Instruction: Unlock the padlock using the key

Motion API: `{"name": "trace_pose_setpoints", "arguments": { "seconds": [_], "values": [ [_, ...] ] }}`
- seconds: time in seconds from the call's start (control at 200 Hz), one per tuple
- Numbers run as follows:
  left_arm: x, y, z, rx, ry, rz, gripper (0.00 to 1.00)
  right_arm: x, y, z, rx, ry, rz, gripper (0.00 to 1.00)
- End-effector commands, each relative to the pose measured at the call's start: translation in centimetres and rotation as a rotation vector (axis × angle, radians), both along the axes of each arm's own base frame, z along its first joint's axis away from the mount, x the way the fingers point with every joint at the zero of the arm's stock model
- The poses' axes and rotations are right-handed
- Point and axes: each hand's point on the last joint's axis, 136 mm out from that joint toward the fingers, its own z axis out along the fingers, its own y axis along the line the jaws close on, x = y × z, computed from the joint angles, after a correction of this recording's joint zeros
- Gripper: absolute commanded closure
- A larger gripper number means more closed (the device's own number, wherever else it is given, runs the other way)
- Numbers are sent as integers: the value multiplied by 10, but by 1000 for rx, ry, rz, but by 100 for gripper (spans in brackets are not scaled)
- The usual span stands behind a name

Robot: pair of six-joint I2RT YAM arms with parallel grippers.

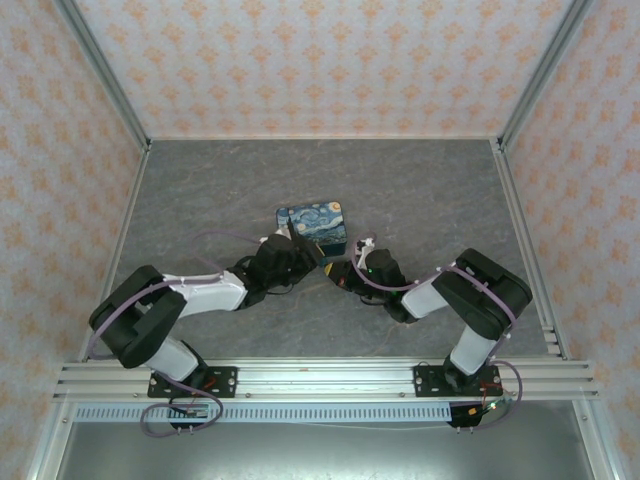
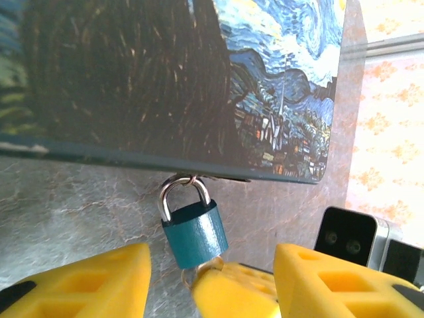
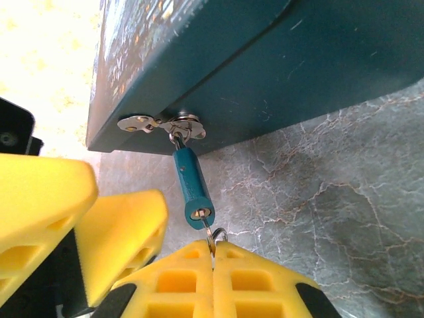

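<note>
The padlock [image 2: 195, 233] hangs by its shackle [image 2: 163, 199] from the hasp [image 3: 159, 124] on the lower front edge of the tin [image 2: 199, 86], which sits on the desk [image 3: 331, 199] near the centre. The teal body lies just above the desk surface. The right claw [image 3: 213, 250] is closed on the key [image 3: 210, 232], with both pads pressed together around its bow. The blade points into the keyway at the bottom of the lock body, but how deeply it is seated cannot be determined. The left claw [image 2: 211, 262] is spread wide, one finger on each side of the lock and neither touching it. Hazard: the lock body is not braced. If the key is turned in this condition, the whole padlock is likely to swing on the hasp and the cylinder will not turn. Hazard: the right claw grips only the thin bow, so turning force may make the key slip or twist between the pads. Hazard: the two claws are crowded together, so closing the left claw may trap a right finger [image 2: 228, 291]. Hazard: pulling on the key may drag the tin across the desk.
</note>
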Motion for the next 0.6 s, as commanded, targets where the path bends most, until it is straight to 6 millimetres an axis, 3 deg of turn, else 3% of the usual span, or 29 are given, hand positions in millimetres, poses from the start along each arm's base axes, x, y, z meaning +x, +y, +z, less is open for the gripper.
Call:
{"name": "trace_pose_setpoints", "arguments": {
  "seconds": [0.0,0.36,0.596],
  "values": [
    [5,-6,0,-76,-7,23,51,4,11,27,86,-2,-3,100],
    [8,-9,-15,-98,20,72,57,5,12,28,105,31,-16,100],
    [11,-8,-20,-116,27,108,67,5,11,26,102,42,-22,100]
  ]
}}
